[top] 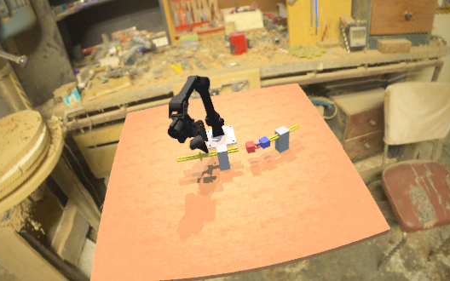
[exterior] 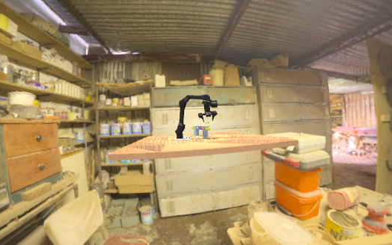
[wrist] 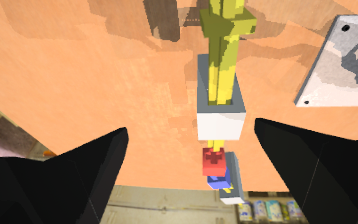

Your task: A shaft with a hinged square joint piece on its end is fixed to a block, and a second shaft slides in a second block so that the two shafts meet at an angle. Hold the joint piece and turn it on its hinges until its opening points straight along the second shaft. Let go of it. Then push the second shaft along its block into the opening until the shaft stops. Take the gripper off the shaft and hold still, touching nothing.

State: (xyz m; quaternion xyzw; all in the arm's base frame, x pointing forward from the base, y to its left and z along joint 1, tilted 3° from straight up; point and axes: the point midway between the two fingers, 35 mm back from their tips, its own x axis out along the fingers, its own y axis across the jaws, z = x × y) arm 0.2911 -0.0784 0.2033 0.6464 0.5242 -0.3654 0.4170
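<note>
While the gripper hung wide open with nothing between its black wedge-shaped fingers, it sat above the outer end of the sliding yellow shaft, near the grey block that carries it. So my read is that the turning part looked done and let go of, and the push was what came next.

From the wrist view, the red joint piece lined up pretty nicely past the block, with the blue hinge piece and the second grey block stacked behind it in one row. The shaft tip poked out of the near block but there was a visible gap to the red piece in the top view, so it wasn't seated. Left to do: grab or nudge the shaft, slide it in till it stops, back off, hold still.

Shape-wise it's all chunky stuff: yellow shafts with a cross-shaped section, one with a cross-shaped collar, boxy grey blocks with pale tops, a cube-ish red piece with a cross-shaped opening in its face. The worktop was a flat matte salmon slab, and a pale square base plate with corner holes sat off to the side.
</note>
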